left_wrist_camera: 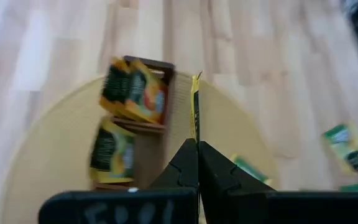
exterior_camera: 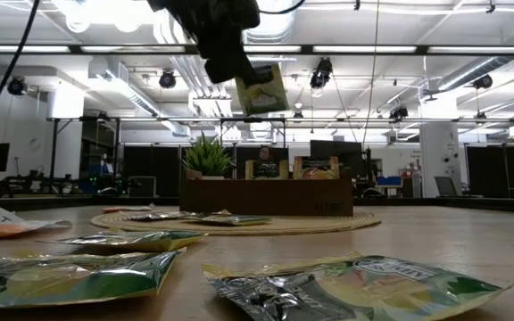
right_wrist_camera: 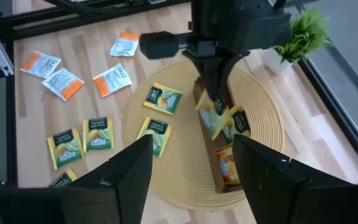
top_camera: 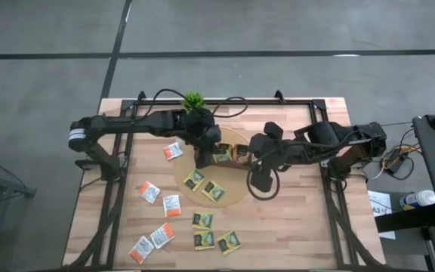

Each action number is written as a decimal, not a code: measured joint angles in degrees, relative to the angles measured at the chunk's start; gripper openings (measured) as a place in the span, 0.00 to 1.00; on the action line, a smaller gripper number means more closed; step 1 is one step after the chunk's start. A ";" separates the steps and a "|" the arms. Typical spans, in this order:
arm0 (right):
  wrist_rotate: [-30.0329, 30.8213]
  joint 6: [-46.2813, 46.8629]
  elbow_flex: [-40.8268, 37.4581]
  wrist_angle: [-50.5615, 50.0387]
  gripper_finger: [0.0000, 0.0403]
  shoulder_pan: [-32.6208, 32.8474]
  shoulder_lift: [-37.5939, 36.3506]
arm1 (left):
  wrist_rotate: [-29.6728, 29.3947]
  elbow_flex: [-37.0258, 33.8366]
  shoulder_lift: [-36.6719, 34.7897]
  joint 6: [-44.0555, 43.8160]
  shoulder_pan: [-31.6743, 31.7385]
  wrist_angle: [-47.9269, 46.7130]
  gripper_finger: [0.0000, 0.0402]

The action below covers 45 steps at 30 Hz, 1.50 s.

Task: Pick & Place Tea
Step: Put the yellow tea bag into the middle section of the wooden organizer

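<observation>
My left gripper (top_camera: 202, 156) hangs over the brown compartment tray (top_camera: 230, 156), shut on a green-and-yellow tea sachet (exterior_camera: 262, 89). The left wrist view shows this sachet (left_wrist_camera: 196, 102) edge-on. The tray stands on a round woven mat (top_camera: 236, 189) and holds several sachets upright. Two green sachets (top_camera: 194, 179) lie flat on the mat. White-and-orange sachets (top_camera: 149, 191) and more green ones (top_camera: 203, 221) lie on the table nearer the front. My right gripper (right_wrist_camera: 191, 180) stands open above the mat's right side, holding nothing. My left gripper pinches the sachet's upper end (left_wrist_camera: 195, 135) between its two fingertips (left_wrist_camera: 211, 163). The fingers slant down from the table's left. The sachet hangs tilted below them (right_wrist_camera: 212, 118), lifted clear above the tray.
A small green potted plant (top_camera: 194, 100) stands at the mat's far edge, right behind the tray. Black frame rails (top_camera: 225, 102) run along the table's far, left and right sides. Bare wood lies at the front right (top_camera: 293, 234).
</observation>
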 joint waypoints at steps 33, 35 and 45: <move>0.57 4.82 -0.34 -1.32 0.54 0.69 0.04 | -7.98 1.09 12.34 17.08 2.75 2.16 0.00; 0.57 4.82 -0.71 -1.26 0.54 0.69 0.04 | -7.65 1.09 12.87 17.16 2.75 2.25 0.00; 0.57 4.84 -1.33 -1.03 0.54 0.69 0.13 | -7.65 1.09 13.42 16.64 2.75 1.57 0.06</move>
